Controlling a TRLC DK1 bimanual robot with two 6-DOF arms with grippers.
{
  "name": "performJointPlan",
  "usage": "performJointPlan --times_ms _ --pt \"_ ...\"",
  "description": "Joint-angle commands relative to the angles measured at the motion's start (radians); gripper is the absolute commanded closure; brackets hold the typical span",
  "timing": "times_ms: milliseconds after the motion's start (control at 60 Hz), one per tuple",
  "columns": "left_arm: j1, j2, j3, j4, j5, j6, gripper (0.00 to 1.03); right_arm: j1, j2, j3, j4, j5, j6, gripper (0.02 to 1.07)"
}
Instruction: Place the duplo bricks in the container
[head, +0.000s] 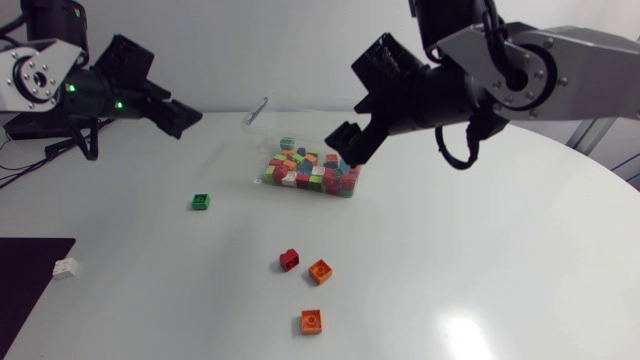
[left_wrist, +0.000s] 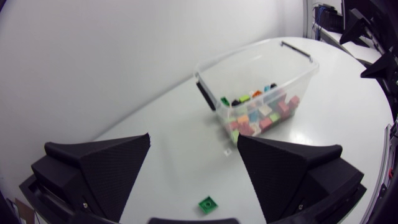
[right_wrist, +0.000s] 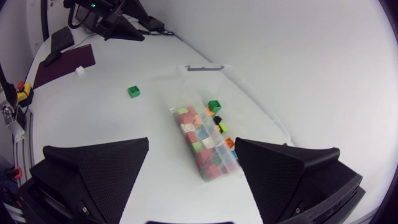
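Duplo bricks scattered across the head view, and here's how they lie: a green brick (head: 201, 201) left of centre, a red brick (head: 289, 260) and an orange brick (head: 320, 270) just beside each other below the middle, a second orange brick (head: 311, 321) near the lower edge, and a white brick (head: 66, 267) far at the lower left, at the edge of a dark mat (head: 30, 270). Each is a small, square, studded block in a plain bright colour, lying flat on the white table (head: 480, 260).

The clear container (head: 255, 112) sits upper centre, its floor already covered with a mixed heap of bricks.

Handling looks easy. These should be light, rigid plastic, hard to damage, but smooth-sided, so an off-centre pinch could squirt one away. The best hold is probably across two opposite flat sides, fingers coming straight down. The red and orange pair sit close, so a finger may nudge the neighbour.

The left gripper (head: 185, 118) hangs at the upper left with its fingers spread wide and nothing between them. The right gripper (head: 352, 148) hovers over the container's right end, fingers also parted and empty, the bricks in the tub showing below it
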Motion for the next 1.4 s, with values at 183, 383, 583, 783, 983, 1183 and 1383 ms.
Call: performJointPlan --times_ms 183,383,583,783,983,1183,1383 --pt "-0.024 0.167 -0.097 0.007 -0.117 -0.113 0.06 0.122 0.024 -0.147 -0.033 0.026 0.087 0.07" --pt "-0.037 0.306 -0.054 0.001 -0.197 -0.196 0.06 0.151 0.103 -0.174 -0.069 0.023 0.104 0.10" --pt "-0.050 0.426 0.023 -0.062 -0.275 -0.308 0.08 0.154 0.196 -0.135 -0.119 0.005 0.165 0.10" --pt "-0.076 0.503 0.064 -0.095 -0.328 -0.361 0.12 0.151 0.294 -0.092 -0.179 -0.034 0.206 0.12" --pt "-0.084 0.546 0.089 -0.106 -0.351 -0.377 0.33 0.155 0.368 -0.063 -0.211 -0.052 0.220 0.13" --pt "-0.083 0.579 0.110 -0.106 -0.354 -0.380 0.52 0.185 0.429 -0.040 -0.219 -0.054 0.226 0.16" --pt "-0.092 0.542 0.099 -0.138 -0.354 -0.377 0.70 0.192 0.466 -0.039 -0.225 -0.054 0.228 0.20"
